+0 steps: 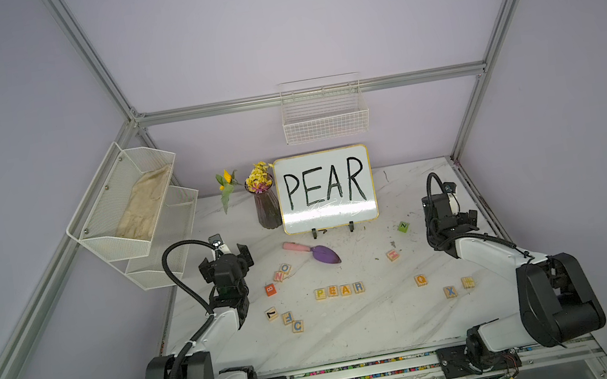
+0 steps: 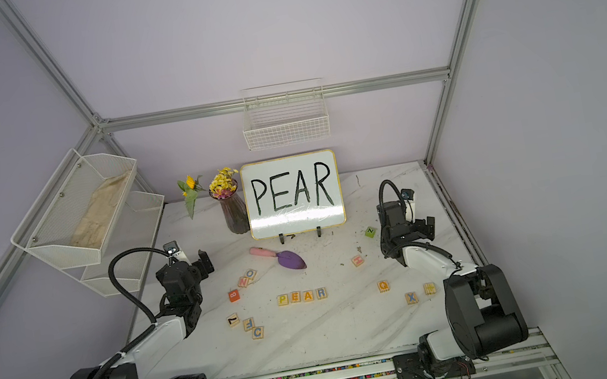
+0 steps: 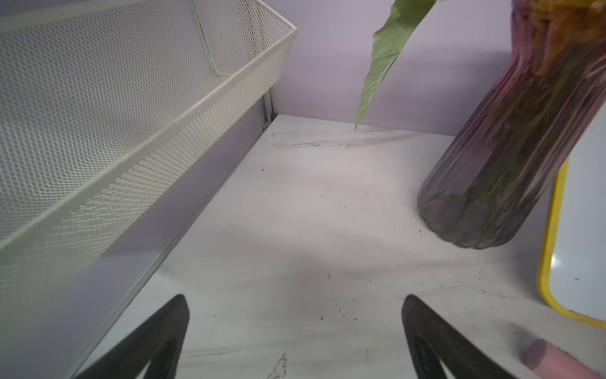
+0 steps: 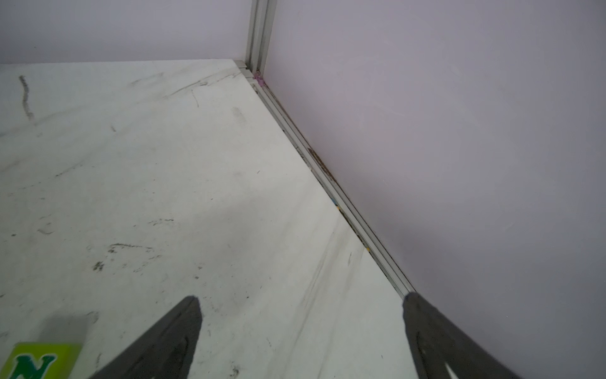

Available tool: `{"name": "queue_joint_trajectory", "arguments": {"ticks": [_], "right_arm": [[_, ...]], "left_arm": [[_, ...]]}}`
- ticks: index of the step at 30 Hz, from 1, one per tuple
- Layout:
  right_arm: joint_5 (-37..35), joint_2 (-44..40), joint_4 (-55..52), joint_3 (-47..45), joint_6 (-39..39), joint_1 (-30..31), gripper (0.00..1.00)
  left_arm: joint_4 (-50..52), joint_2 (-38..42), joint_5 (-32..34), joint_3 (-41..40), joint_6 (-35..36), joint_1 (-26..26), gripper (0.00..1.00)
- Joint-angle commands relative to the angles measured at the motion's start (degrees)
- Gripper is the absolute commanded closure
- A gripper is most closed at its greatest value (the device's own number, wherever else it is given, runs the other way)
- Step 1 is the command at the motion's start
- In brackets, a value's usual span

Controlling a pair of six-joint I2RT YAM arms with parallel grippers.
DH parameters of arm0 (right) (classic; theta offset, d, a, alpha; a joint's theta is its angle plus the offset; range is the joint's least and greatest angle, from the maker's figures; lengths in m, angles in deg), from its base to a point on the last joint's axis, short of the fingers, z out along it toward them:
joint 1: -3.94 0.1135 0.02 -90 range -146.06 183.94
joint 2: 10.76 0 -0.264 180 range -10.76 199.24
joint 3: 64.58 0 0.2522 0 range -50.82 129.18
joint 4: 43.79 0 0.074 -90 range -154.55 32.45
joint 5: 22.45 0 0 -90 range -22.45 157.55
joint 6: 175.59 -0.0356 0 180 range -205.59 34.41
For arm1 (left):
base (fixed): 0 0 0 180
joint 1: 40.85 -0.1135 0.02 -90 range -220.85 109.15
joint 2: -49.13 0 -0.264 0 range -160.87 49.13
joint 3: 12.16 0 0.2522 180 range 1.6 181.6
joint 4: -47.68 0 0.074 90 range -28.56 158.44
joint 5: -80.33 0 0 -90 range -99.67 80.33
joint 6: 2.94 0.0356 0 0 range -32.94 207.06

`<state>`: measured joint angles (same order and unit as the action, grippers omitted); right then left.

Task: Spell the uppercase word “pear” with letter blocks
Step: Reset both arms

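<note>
- Mesh rack (image 1: 123, 210): left of frame in both top views, fixed to the side wall.
- Left pincer (image 3: 295, 308): spread wide, holding nothing, over bare counter (image 1: 358, 334), near the ribbed vase (image 1: 267, 208).
- Loose blocks (image 1: 297, 326): scattered left of centre, lettered B, N, O, F, C.
- Letter blocks (image 1: 339, 290): lower centre of frame, one straight row on the counter, side by side, reading P, E, A, R. Both pincers are well apart from them.
- White board (image 1: 325, 189): stands above the row in frame, handwritten PEAR. A purple trowel (image 1: 314, 252) lies between board and row.
- Right pincer (image 4: 303, 300): spread, holding nothing, right of frame, just beside a green N block (image 1: 403, 227).
</note>
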<state>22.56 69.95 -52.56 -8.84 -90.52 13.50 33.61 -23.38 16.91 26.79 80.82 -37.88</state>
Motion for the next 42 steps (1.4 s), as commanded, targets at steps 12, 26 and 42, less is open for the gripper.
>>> {"name": "queue_joint_trajectory", "arguments": {"ticks": [12,26,42], "right_arm": [[20.08,8.29,30.46,-11.07,10.2,-2.6,0.03],[39.04,13.18,42.75,-15.66,11.0,-2.62,0.03],[37.3,21.53,47.94,-14.95,7.93,-4.31,0.03]], "left_arm": [[-29.25,-16.29,-3.19,-5.59,3.33,-0.15,0.0],[-30.61,-18.17,-3.74,-4.98,4.83,-0.06,0.0],[-29.65,-18.19,-3.4,-4.45,4.57,-0.05,0.0]]}}
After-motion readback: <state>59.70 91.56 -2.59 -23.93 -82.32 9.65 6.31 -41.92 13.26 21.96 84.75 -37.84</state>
